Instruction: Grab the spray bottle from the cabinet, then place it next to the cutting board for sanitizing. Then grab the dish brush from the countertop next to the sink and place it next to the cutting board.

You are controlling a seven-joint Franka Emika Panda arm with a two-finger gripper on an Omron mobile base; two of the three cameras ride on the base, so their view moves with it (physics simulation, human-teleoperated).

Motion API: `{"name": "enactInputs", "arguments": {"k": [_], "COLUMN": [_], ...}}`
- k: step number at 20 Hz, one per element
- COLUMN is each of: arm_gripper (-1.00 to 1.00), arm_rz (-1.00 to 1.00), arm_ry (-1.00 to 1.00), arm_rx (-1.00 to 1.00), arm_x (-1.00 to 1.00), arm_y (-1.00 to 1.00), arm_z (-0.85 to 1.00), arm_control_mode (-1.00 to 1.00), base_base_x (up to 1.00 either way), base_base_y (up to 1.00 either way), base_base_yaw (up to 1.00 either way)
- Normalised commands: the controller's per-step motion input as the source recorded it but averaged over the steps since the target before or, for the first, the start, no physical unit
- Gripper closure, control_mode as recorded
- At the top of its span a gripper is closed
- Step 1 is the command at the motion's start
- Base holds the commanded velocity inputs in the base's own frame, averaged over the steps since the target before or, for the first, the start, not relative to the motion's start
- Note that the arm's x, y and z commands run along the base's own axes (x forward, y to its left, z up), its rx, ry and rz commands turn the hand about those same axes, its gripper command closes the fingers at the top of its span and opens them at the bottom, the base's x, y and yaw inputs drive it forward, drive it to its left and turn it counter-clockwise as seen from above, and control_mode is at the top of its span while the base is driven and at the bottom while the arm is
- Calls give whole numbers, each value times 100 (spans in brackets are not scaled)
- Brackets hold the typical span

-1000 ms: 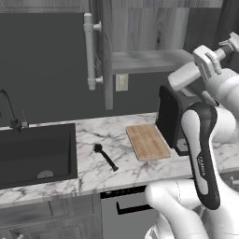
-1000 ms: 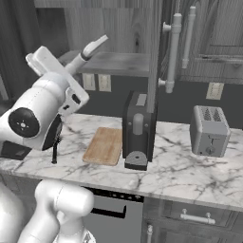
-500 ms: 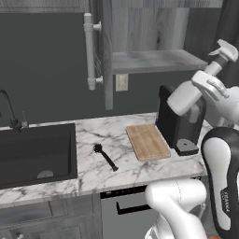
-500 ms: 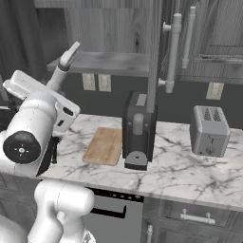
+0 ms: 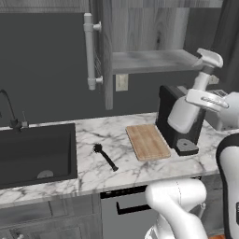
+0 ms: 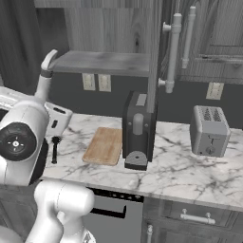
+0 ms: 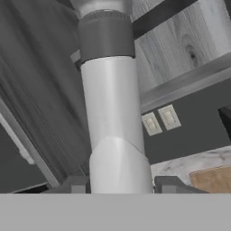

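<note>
**A:** Why is the spray bottle (image 5: 189, 109) hanging in the air in front of the coffee machine (image 5: 179, 120) rather than standing on the cabinet (image 5: 140, 32) shelf?

**B:** Because the jaws are pinching it. In the hand view the two dark fingertips (image 7: 168, 184) sit pressed against either side of the pale body, low down, with the grey collar and nozzle pointing away from the hand. A grip on the wide lower part looks steadier than one on the thin neck.

**A:** And it leans, nozzle up and tipped to one side?

**B:** Yes, tilted, not upright. I judge that follows the wrist's angle as the arm carries it clear of the shelf (image 5: 154, 60), which stands bare under the open door with its white bar handle (image 5: 89, 51).

**A:** Where should it go?

**B:** Beside the cutting board (image 5: 147, 141), which lies flat on the tabletop (image 5: 93, 163) just left of the coffee machine. The open marble between the board and the dish brush (image 5: 105, 156) seems the natural landing spot, though the bottle would need righting first or it may topple.

**A:** The brush is untouched?

**B:** It lies near the sink (image 5: 35, 151), head toward the wall, handle toward the front edge, well apart from the board. That half of the job is not yet begun. The toaster (image 6: 209, 131) on the far side plays no part.
</note>
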Motion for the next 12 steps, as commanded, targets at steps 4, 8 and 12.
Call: {"name": "enactInputs", "arguments": {"k": [4,8,12], "arm_gripper": [100,100,100], "arm_rz": [1,0,0], "arm_ry": [-9,-27,-22], "arm_rx": [-6,1,9], "arm_x": [-1,9,25], "arm_y": [30,16,14], "arm_z": [-77,-79,-88], "arm_control_mode": [-100,-100,-100], "base_base_x": [0,0,0], "base_base_y": [0,0,0], "base_base_yaw": [0,0,0]}}
